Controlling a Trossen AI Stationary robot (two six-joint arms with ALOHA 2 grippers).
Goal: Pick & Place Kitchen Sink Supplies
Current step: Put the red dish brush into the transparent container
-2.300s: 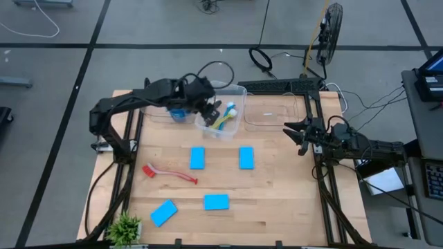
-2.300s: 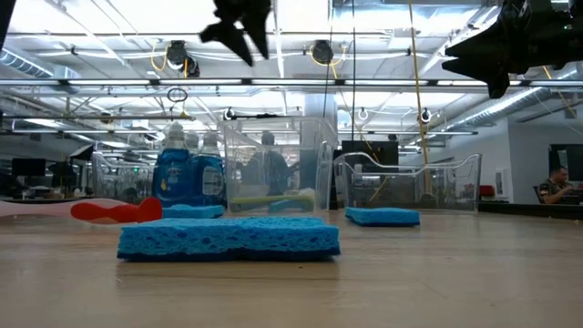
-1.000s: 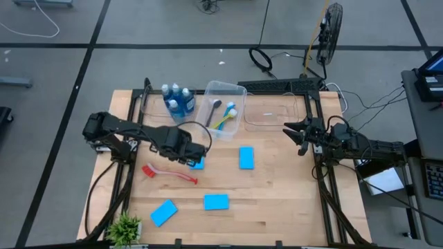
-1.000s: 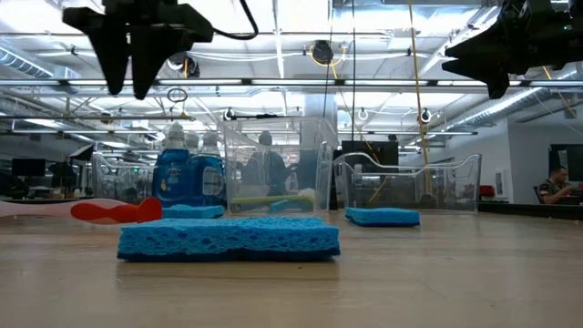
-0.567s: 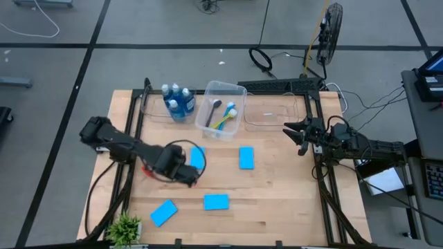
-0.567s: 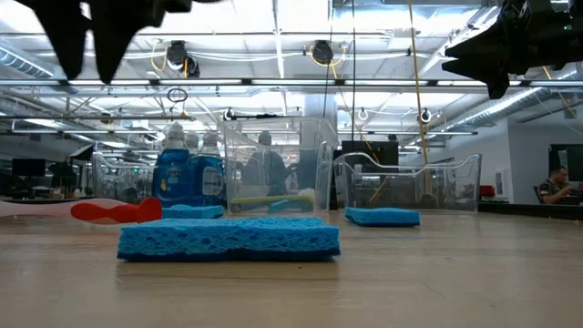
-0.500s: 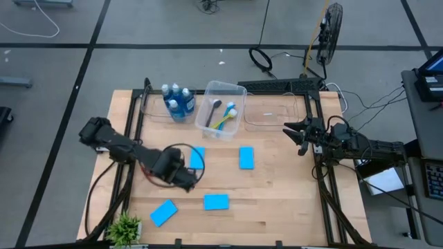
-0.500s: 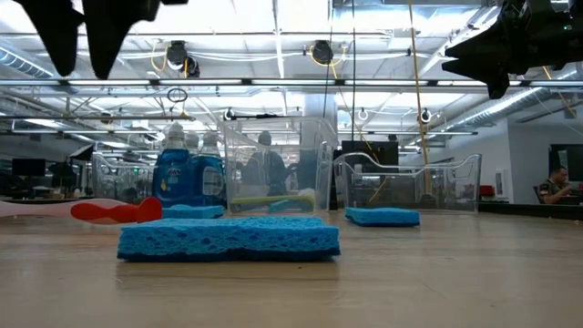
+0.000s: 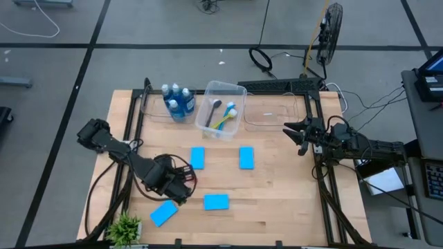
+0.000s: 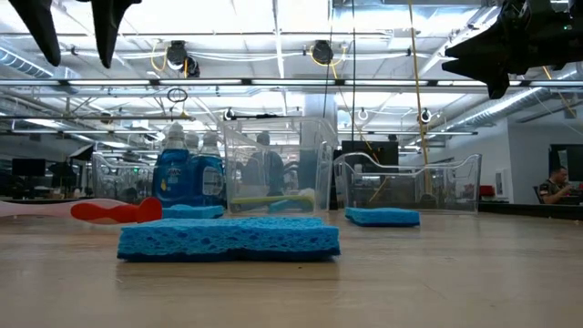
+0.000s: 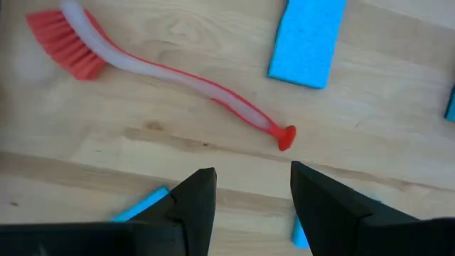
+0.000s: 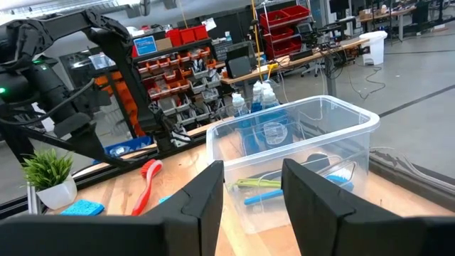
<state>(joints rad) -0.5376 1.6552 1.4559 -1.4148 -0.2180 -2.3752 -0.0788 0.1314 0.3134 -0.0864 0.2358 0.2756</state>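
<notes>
Left claw point(image 11: 247, 195) open, hovering just short of red brush point(image 11: 153, 75)

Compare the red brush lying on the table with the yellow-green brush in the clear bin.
The red long-handled brush lies alone on the bare wooden table; the yellow-green brush sits inside the clear plastic bin beside other brushes. The red one lies below the left gripper; the yellow-green one has no gripper nearby. Both are thin and long-handled.

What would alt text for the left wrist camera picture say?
A red brush lies on the wooden table, below the open left hand, which holds nothing. A blue sponge lies beyond the brush's handle end, apart from it.
</notes>
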